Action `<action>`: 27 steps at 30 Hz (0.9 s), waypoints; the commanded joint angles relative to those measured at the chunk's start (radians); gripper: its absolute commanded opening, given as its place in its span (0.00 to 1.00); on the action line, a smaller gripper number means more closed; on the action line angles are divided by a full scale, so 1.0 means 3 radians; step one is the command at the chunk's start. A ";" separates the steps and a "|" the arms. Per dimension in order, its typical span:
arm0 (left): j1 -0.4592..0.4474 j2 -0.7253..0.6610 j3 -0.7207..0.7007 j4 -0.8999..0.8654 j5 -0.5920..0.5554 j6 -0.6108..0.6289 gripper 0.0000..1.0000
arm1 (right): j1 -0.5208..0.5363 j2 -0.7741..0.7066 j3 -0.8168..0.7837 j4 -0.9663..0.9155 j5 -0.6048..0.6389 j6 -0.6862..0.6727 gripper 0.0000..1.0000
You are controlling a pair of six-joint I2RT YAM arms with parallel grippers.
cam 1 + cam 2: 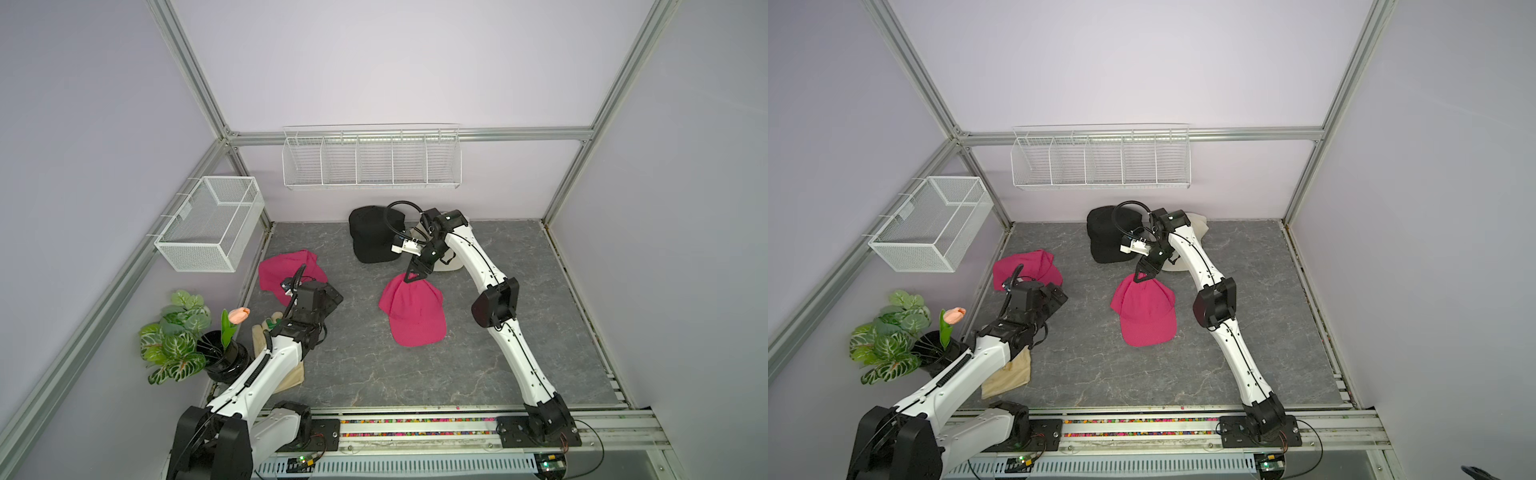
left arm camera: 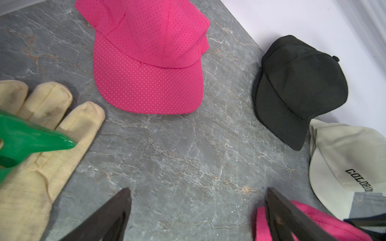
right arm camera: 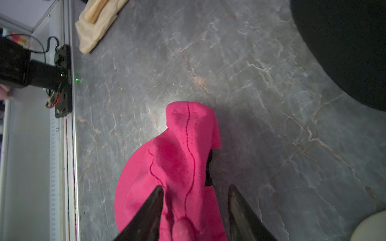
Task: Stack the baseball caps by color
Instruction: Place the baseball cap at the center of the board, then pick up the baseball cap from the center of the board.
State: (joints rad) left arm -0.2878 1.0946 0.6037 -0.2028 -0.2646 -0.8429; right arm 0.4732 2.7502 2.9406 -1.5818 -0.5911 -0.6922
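A grey marbled table (image 1: pixel 374 374) inside a lilac-walled, metal-framed cell is seen from above in both top views, with two white-and-black robot arms reaching in from the near edge. A pink baseball cap (image 1: pixel 413 316) lies flat near the middle of the table, its brim pointing towards the arms' bases. The right fingers (image 3: pixel 146 215) are held just over the back edge of this cap's crown (image 3: pixel 183 158); in the right wrist view they are spread apart, with pink fabric lying between them and nothing pinched. A second pink cap (image 1: pixel 286 268) lies near the table's left edge, well apart from the first; its dotted brim (image 2: pixel 150 87) is shown clearly in the left wrist view. The left fingers (image 2: pixel 112 215) are spread wide over bare table between the two pink caps and hold nothing. At the back of the table a black cap (image 1: pixel 370 237) is set close to the wall; whether more than one black cap is piled there cannot be told. Just beside it, to the right, a cream cap (image 2: pixel 344 158) with black lettering, partly readable as "COLORAD", is largely hidden by the right arm in the top views. A cream work glove (image 2: pixel 41 146) with a green plastic piece (image 2: pixel 31 137) over it lies near the left arm. A potted plant (image 1: pixel 178 336) with a peach tulip (image 1: pixel 239 314) stands off the table's left edge, and a mesh basket (image 1: pixel 212 224) and a wire rack (image 1: pixel 370 158) are hung on the walls.
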 commanded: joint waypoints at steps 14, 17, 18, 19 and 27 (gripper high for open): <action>0.0018 0.0500 0.0199 0.0263 0.0333 0.0018 1.00 | 0.0026 -0.1637 -0.2141 0.1872 0.1137 0.1857 0.89; 0.0014 0.0516 0.0237 0.0255 0.0279 0.0059 1.00 | 0.0028 -0.2100 -0.2966 0.2648 0.1346 0.2041 0.89; 0.0018 0.0518 0.0251 0.0266 0.0296 0.0092 1.00 | 0.0028 -0.2245 -0.3214 0.2861 0.1414 0.2111 0.89; 0.0011 0.0517 0.0268 0.0267 0.0301 0.0115 1.00 | 0.0026 -0.2360 -0.3402 0.3009 0.1455 0.2179 0.89; 0.0015 0.0565 0.0251 0.0493 0.0247 -0.0040 1.00 | 0.0026 -0.3011 -0.4496 0.4026 0.2384 0.2556 0.89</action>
State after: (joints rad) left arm -0.2878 1.2541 0.6651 -0.0967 -0.1677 -0.8223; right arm 0.4751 1.9377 1.7050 -0.5953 -0.0357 0.0044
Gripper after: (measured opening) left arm 0.992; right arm 0.891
